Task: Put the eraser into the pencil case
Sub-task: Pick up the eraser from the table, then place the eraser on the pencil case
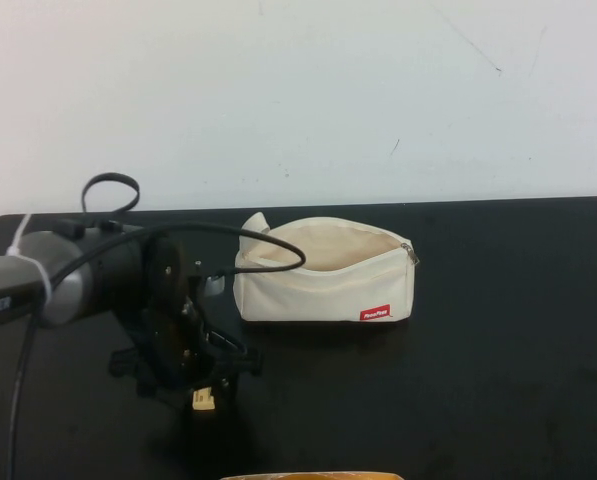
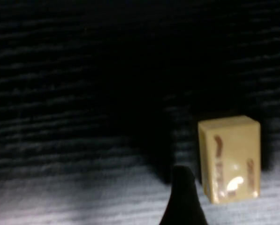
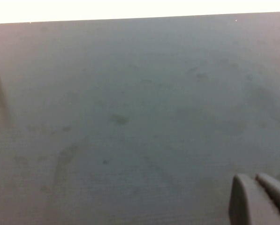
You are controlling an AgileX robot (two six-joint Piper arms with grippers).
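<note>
The eraser (image 1: 204,401) is a tiny pale yellow block on the black table, in front of and to the left of the pencil case (image 1: 323,275). The case is a cream-white pouch with a red label, lying with its zip open at the top. My left gripper (image 1: 202,385) is low over the eraser, pointing down. In the left wrist view the eraser (image 2: 230,158) stands on the table with one dark fingertip (image 2: 182,197) close beside it; the other finger is out of frame. The jaws look open around it. My right gripper (image 3: 253,178) shows only in its wrist view, fingers together over bare table.
The black table (image 1: 498,350) ends at a white wall behind. A black cable (image 1: 108,190) loops above the left arm. A tan edge (image 1: 308,476) shows at the bottom of the high view.
</note>
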